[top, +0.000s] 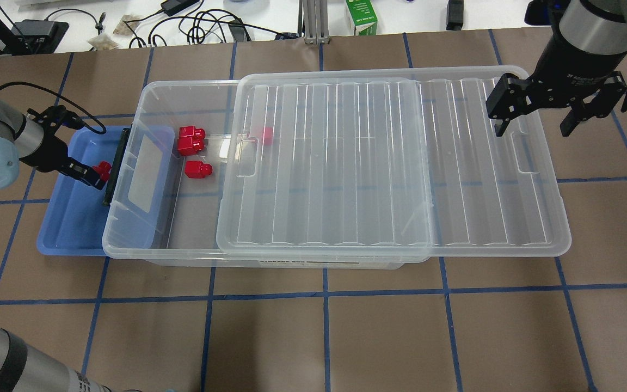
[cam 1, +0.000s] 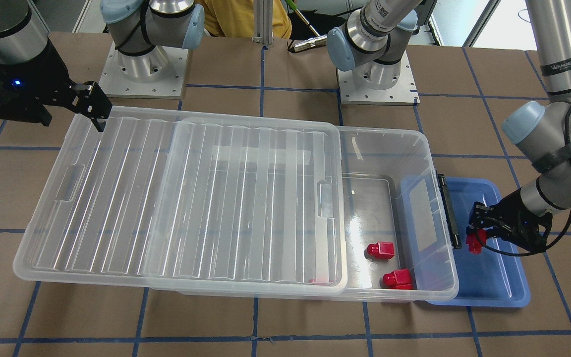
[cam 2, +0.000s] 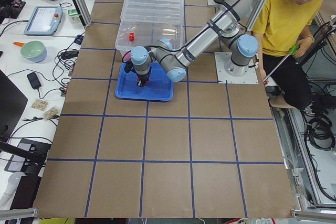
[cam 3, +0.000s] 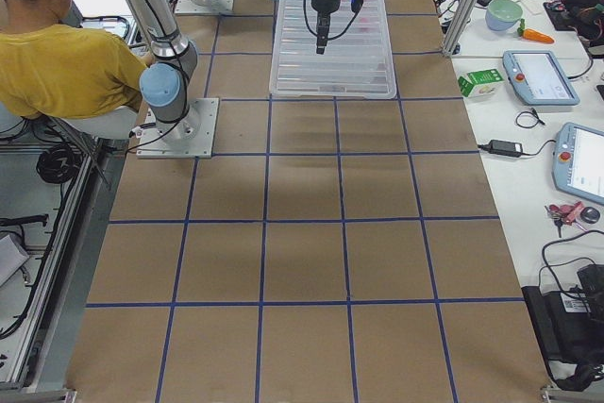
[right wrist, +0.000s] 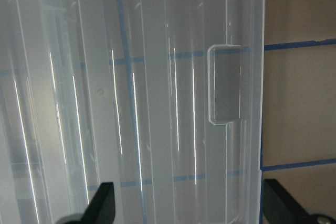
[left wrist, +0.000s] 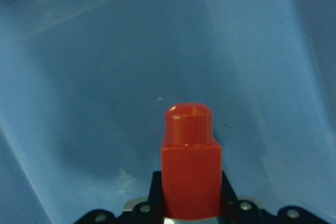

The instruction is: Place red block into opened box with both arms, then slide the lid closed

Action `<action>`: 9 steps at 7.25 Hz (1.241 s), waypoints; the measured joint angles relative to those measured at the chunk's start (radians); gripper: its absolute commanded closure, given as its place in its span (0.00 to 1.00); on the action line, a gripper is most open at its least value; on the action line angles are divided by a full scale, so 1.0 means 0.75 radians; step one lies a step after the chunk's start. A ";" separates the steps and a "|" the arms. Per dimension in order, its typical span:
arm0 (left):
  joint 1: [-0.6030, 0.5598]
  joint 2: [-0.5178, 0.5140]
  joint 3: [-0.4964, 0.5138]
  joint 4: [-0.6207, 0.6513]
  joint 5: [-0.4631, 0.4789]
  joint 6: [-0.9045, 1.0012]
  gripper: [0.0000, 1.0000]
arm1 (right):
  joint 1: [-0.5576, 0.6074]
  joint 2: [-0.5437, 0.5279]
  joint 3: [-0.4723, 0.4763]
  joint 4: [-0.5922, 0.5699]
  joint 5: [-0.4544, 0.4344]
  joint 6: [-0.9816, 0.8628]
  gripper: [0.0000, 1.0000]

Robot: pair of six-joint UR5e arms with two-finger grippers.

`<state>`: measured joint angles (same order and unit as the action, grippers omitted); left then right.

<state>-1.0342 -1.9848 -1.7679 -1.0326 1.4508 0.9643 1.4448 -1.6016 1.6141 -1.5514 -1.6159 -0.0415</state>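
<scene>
**Ana:** Red block (left wrist: 190, 166) sits low in the left wrist view. The left fingers (top: 79, 169) are clamped on its square base, and the round stud points out ahead.

**Ben:** Where is it in relation to the box (cam 1: 429, 148)?

**Ana:** Outside it, over the blue tray (cam 1: 503, 287), just beside the black latch bar (cam 1: 448, 210). Two other blocks (cam 1: 380, 250) already lie in the uncovered end. A third shows through the lid (cam 1: 246, 198).

**Ben:** How should the block handle?

**Ana:** I'd judge it small, light and hard, with smooth sides. A squeeze won't deform it, but it could slip. The flat faces of the base look like the right place to hold it.

**Ben:** And the lid?

**Ana:** It covers most of the box and overhangs the end away from the latch. It looks thin, wide and glossy, so probably light, a little bendy and easy to slide. If it's pushed off-centre it may skew on the rim.

**Ben:** Where would you take hold of it?

**Ana:** At the overhanging short edge, by the notch (right wrist: 227, 85). The right fingers (top: 500, 117) are there, spread apart and empty, near one corner. I can't tell whether they touch the lid or the bench (cam 1: 285, 322).
</scene>
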 measured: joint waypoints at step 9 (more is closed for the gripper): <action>-0.577 0.352 0.043 -0.294 0.128 -0.940 0.96 | 0.043 -0.023 0.009 -0.017 0.000 0.006 0.00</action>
<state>-1.4671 -1.7209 -1.7361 -1.2534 1.5466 0.2594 1.4769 -1.6185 1.6211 -1.5644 -1.6160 -0.0367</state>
